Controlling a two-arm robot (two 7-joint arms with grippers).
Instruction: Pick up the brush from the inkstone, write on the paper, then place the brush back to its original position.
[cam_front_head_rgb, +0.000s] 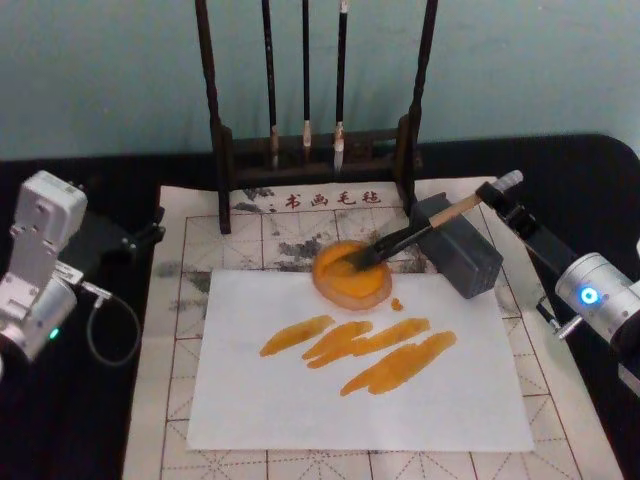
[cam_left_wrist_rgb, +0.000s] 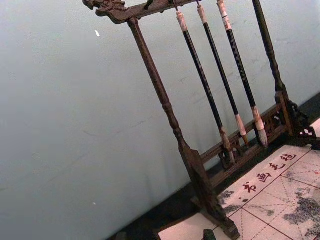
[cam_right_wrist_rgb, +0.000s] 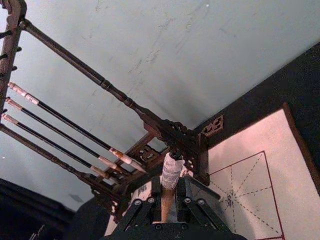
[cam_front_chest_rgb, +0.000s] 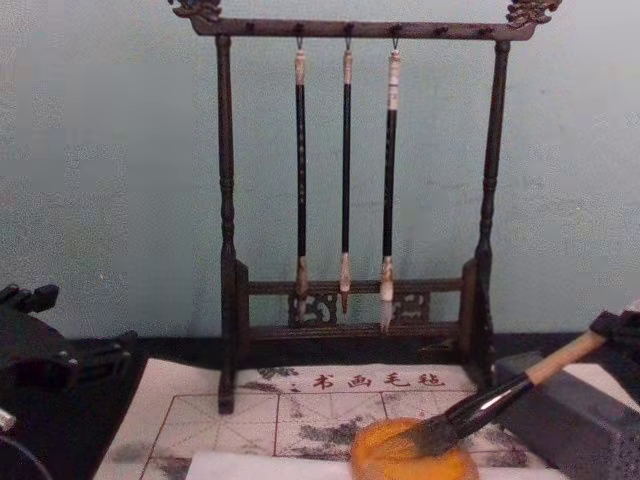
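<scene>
Paper (cam_front_head_rgb: 300, 400) nearest the robot, lying on the beige grid mat (cam_front_head_rgb: 180, 300), and it already carries several orange strokes (cam_front_head_rgb: 360, 350) across its middle, so the writing step looks done. Just past the paper's far edge, at about 12 o'clock from the strokes, sits the inkstone (cam_front_head_rgb: 352, 278), overlapping that edge. The brush (cam_front_head_rgb: 415, 232) is back with its bristles in the inkstone and its handle running up toward 2 o'clock, resting across the dark grey block (cam_front_head_rgb: 465, 255). Right gripper (cam_right_wrist_rgb: 168, 200) is at the handle's top end, around 2 o'clock from the inkstone; in the right wrist view its fingers (cam_right_wrist_rgb: 187, 192) sit on either side of the pale handle, clenched on it as far as I can judge, so release is what's left, then pull the arm clear. Left gripper (cam_front_head_rgb: 140, 238) is parked off the mat at 9 o'clock; its fingers are wide open. Farthest back, the brush rack (cam_front_chest_rgb: 350, 180) with three thin brushes (cam_front_chest_rgb: 345, 170) hanging, untouched, against the wall.
</scene>
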